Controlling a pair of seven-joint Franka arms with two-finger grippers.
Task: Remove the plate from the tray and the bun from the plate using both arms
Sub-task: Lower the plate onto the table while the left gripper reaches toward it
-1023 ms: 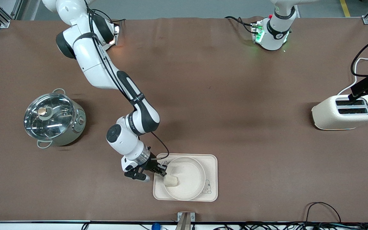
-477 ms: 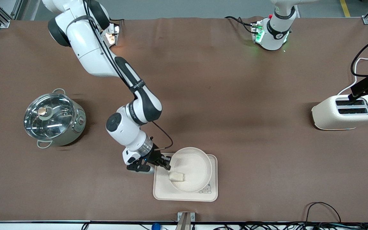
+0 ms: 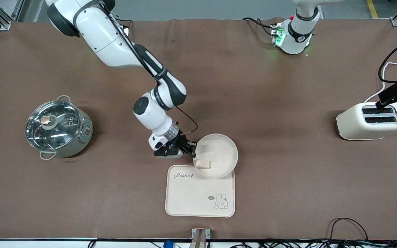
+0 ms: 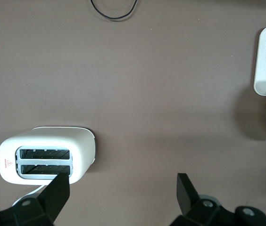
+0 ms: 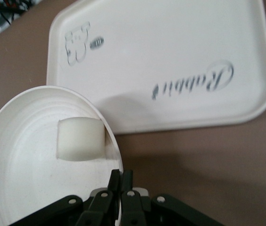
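Observation:
The round cream plate (image 3: 217,155) is held up in the air by its rim, over the tray's edge nearest the robots and the table next to it. The small off-white bun (image 3: 204,164) lies in the plate near the rim; it also shows in the right wrist view (image 5: 80,139), as does the plate (image 5: 24,179). My right gripper (image 3: 192,149) is shut on the plate's rim (image 5: 121,179). My left gripper (image 4: 122,188) is open and empty, high over the table beside the toaster; its arm waits.
The rectangular cream tray (image 3: 198,196) with a rabbit drawing lies bare near the front camera. A white toaster (image 3: 372,120) stands toward the left arm's end. A steel pot with a glass lid (image 3: 58,127) stands toward the right arm's end.
My right gripper has lifted the plate with the bun in it off the tray and carried it toward the robots. The tray's rabbit drawing is now uncovered. The left arm has not moved.

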